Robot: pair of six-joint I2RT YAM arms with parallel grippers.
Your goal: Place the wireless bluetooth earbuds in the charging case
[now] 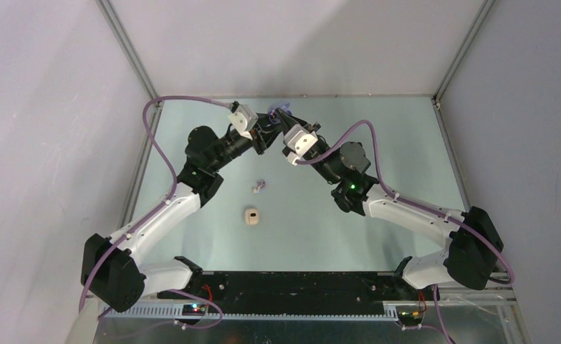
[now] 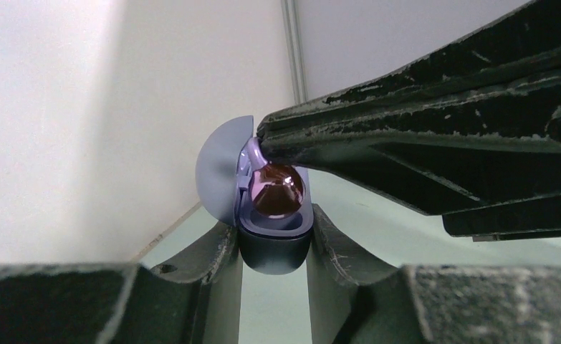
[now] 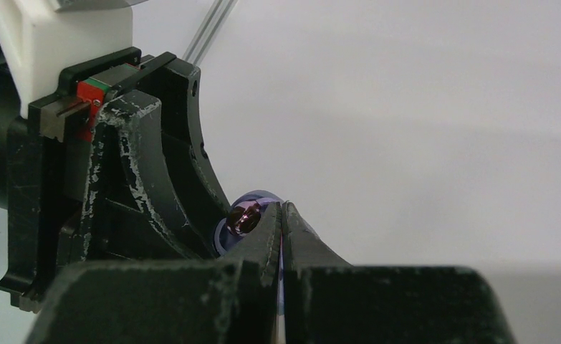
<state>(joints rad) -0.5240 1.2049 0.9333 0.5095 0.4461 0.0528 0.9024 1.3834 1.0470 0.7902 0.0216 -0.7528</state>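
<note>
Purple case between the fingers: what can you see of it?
The charging case is small, rounded, smooth lilac plastic, and its base looks darker in shadow. It is open, with the domed lid swung up to one side. One shiny dark reddish earbud sits in its pale lilac tray. The left fingers clamp its base from both sides, near the far edge of the table. The closed right fingers touch its top beside the earbud.

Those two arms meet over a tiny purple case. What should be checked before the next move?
1. Left tool grips the purple case: ok.
2. Lid open: ok.
3. Earbud sits in the case; fully seated: cannot tell.
4. Right tool shut, tip at the case's rim: ok.
5. Loose earbud lies on the table, outside the case: not ok.
</note>
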